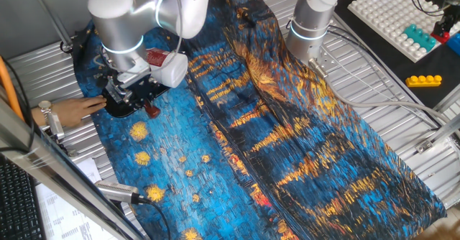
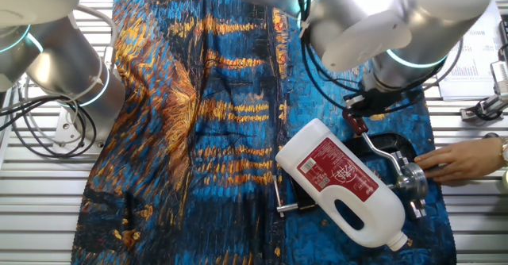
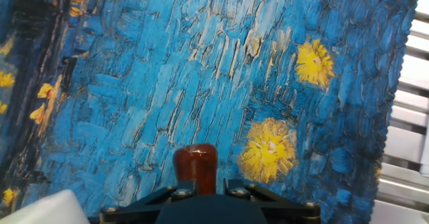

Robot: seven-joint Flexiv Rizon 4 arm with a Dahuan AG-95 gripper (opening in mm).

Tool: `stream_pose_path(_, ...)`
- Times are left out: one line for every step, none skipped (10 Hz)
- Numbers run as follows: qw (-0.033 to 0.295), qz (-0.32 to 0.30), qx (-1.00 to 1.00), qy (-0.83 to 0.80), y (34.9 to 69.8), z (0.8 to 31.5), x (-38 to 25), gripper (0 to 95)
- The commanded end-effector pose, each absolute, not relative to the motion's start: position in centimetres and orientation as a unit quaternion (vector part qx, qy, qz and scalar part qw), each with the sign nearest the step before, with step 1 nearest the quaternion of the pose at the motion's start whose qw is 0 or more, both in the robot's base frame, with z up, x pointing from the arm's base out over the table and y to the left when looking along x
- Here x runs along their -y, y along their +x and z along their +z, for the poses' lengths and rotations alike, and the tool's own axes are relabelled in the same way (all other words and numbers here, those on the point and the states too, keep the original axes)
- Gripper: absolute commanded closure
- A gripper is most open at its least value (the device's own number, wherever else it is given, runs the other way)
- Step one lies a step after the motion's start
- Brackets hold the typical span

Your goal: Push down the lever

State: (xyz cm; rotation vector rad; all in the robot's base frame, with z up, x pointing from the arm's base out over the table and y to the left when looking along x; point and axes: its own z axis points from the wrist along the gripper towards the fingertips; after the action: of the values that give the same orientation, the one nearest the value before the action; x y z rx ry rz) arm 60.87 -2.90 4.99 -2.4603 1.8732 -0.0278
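Red-brown plastic caps the thin silver metal lever [image 3: 195, 168], which sits at the bottom centre of the hand view, poking out just beyond the black body of the robot's hand [image 3: 201, 196]. In one fixed view the same lever tip lies at the left of the frame, under the white arm, beside the black-based clamp [image 1: 122, 103]. A person's bare hand [image 1: 68, 111] steadies that clamp from the left edge.

The step in hand looks like the press itself: the robot's hand is on or right over the lever, though whether its fingers are spread or pinching the bar cannot be told, since they are hidden by the wrist. The next move likely calls for a steady downward push along the lever's arc, without slipping off the tip.

A white plastic bottle [image 2: 349, 186] with a red label lies across the clamp's black base on the blue and gold painted cloth [image 2: 198, 98] covering the surface; the label's white writing is too small to read.
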Motion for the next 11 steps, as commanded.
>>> stream_pose_path(0.021,-0.009,-0.607,-0.794,60.7,4.8,2.9,95.0)
stream_pose_path(0.021,-0.010,-0.607,-0.794,60.7,4.7,2.8,95.0)
stream_pose_path(0.021,-0.009,-0.607,-0.794,60.7,4.7,2.8,95.0)
stream_pose_path(0.022,-0.006,-0.609,-0.792,60.9,5.6,2.9,95.0)
stream_pose_path(0.016,-0.003,-0.613,-0.790,61.1,7.1,3.0,95.0)
stream_pose_path(0.015,0.000,-0.618,-0.786,61.2,8.6,3.2,95.0)
stream_pose_path(0.015,0.002,-0.627,-0.779,61.3,10.0,3.3,95.0)
stream_pose_path(0.014,0.003,-0.636,-0.771,61.3,11.1,3.5,95.0)
stream_pose_path(0.012,0.001,-0.651,-0.759,61.5,12.6,3.8,95.0)
stream_pose_path(0.011,0.004,-0.661,-0.750,61.8,13.7,4.3,95.0)
stream_pose_path(0.011,0.007,-0.673,-0.740,62.1,14.6,4.6,95.0)
